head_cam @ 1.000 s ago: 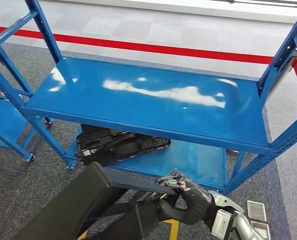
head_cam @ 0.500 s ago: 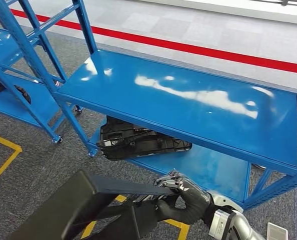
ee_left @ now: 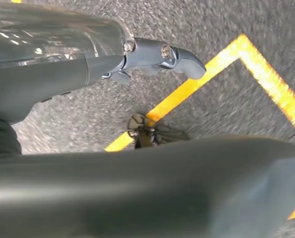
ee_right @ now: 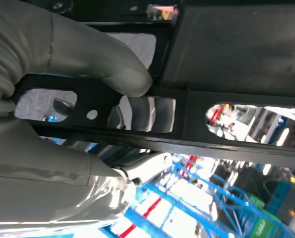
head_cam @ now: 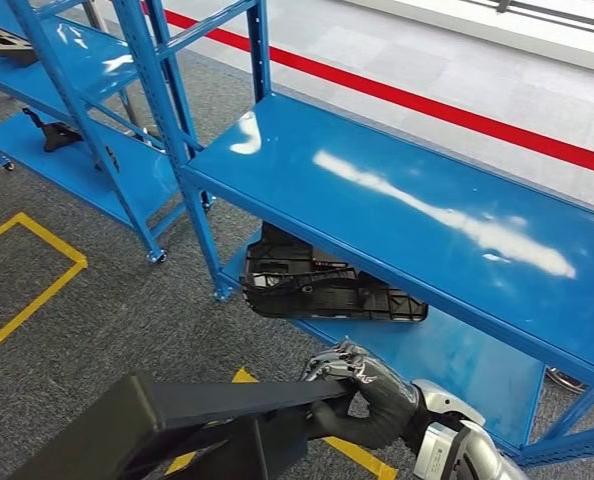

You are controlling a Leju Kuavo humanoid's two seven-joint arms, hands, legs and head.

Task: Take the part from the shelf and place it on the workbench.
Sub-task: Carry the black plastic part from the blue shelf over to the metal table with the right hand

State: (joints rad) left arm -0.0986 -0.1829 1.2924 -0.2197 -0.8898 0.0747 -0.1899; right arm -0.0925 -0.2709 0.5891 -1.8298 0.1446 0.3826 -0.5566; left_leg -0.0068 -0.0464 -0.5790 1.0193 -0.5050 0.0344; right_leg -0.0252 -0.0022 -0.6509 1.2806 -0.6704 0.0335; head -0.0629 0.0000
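Observation:
A large black plastic part (head_cam: 203,420) lies across the bottom of the head view, carried in front of me. My right hand (head_cam: 369,395) grips its near right edge, fingers curled over the top. In the right wrist view the thumb (ee_right: 101,59) presses on the part's black frame (ee_right: 232,49). In the left wrist view my left hand (ee_left: 101,54) shows beside the same part (ee_left: 138,188), one finger stretched out over the floor; whether it holds the part I cannot tell. A second black part (head_cam: 317,285) lies on the lower level of the blue shelf (head_cam: 400,200).
Another blue rack (head_cam: 75,70) stands at the far left with black parts (head_cam: 56,135) on its levels. Grey carpet carries yellow floor markings (head_cam: 30,290) and a red line (head_cam: 430,100) runs behind the shelf. Shelf uprights (head_cam: 196,200) stand close ahead.
The camera has turned left: the shelf slides right in the picture and the second rack and yellow marking come into view. The right hand keeps its grip on the part.

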